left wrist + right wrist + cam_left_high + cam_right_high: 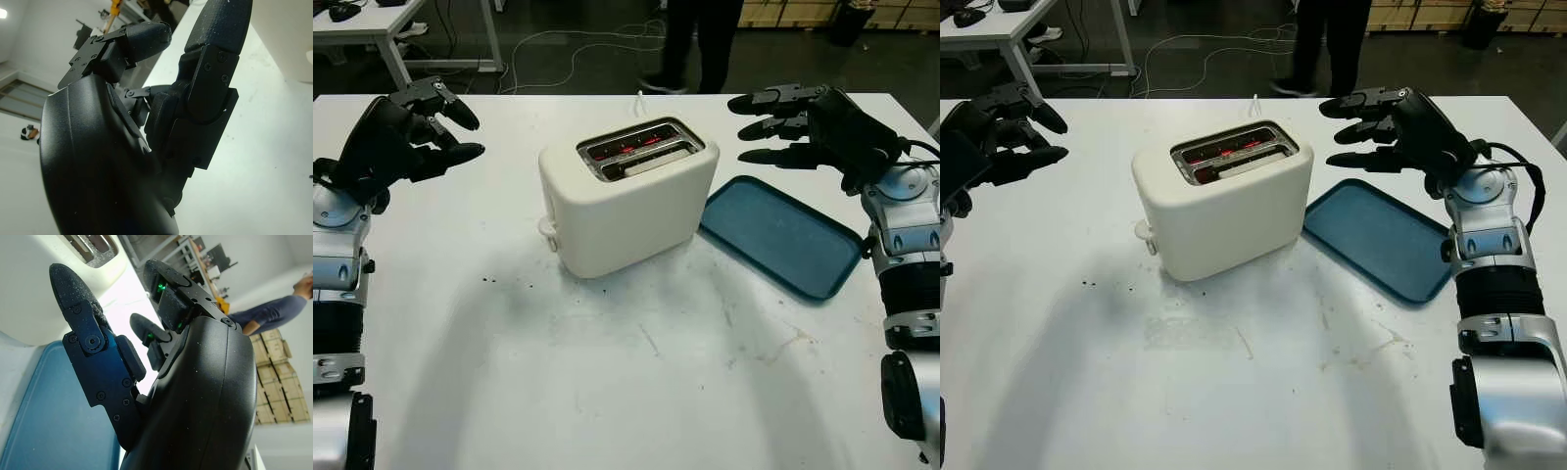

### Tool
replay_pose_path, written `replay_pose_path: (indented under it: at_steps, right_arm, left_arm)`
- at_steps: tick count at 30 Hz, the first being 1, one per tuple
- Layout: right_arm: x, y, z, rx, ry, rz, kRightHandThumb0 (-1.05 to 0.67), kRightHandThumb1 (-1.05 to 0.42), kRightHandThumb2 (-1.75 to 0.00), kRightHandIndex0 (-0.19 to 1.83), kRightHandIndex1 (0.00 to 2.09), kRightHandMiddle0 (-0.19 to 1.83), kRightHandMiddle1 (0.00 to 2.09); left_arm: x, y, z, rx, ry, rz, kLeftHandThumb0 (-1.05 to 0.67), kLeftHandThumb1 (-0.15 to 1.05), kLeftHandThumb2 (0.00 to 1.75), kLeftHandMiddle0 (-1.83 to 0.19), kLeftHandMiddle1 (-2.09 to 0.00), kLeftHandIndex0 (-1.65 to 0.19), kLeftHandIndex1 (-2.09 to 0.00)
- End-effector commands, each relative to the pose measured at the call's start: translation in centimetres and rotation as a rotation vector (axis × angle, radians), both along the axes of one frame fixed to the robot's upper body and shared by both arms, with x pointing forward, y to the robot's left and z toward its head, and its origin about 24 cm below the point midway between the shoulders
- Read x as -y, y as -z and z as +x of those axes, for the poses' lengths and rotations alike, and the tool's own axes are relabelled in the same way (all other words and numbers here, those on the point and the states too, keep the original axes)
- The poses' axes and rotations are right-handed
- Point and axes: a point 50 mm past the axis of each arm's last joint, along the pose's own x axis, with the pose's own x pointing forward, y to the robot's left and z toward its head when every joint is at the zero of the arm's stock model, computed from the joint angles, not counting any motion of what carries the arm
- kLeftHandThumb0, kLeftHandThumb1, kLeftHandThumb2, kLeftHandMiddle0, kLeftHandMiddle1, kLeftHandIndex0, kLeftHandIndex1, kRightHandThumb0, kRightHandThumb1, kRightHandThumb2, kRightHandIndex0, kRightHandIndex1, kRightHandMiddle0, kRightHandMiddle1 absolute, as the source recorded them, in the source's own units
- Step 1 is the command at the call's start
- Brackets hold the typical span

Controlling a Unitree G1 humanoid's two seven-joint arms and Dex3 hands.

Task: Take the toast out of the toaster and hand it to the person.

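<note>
The robot's right hand [803, 122] hangs released above the far right of the white table [636, 392], holding nothing, its fingers [1361, 132] aimed toward the toaster and poised over the far end of a blue tray [783, 235]. The left hand [406, 137] is raised off the far left of the table, likewise grasping nothing and well apart from the toaster. Between the two hands sits the cream toaster [626, 201] (its slots glowing red inside), set at an angle with its lever knob [548, 229] facing the left side. The toast [646, 163] lies low in the nearer slot, a pale strip just below the rim. Beyond the table's far edge stands a person [705, 44] in dark trousers.
</note>
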Motion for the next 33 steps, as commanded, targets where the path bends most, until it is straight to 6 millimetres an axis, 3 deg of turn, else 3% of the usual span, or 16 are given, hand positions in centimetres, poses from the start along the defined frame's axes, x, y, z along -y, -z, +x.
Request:
replay_pose_path:
  at_steps: [1,33]
  right_arm:
    - [-0.12,-0.51,0.14,0.014,-0.004,0.014,-0.68,-0.71,0.00,0.54,0.57,0.75,0.00]
    - [-0.19,-0.44,0.08,0.015,-0.004,0.009,-0.69,-0.72,0.00,0.56,0.58,0.75,0.00]
  left_arm:
    - [-0.08,-0.19,-0.14,0.010,0.005,-0.001,-1.05,0.92,0.05,-0.52,-1.51,-0.42,-1.45]
    - [-0.06,-0.09,-0.13,0.010,0.008,-0.005,-1.05,0.92,0.05,-0.53,-1.51,-0.42,-1.44]
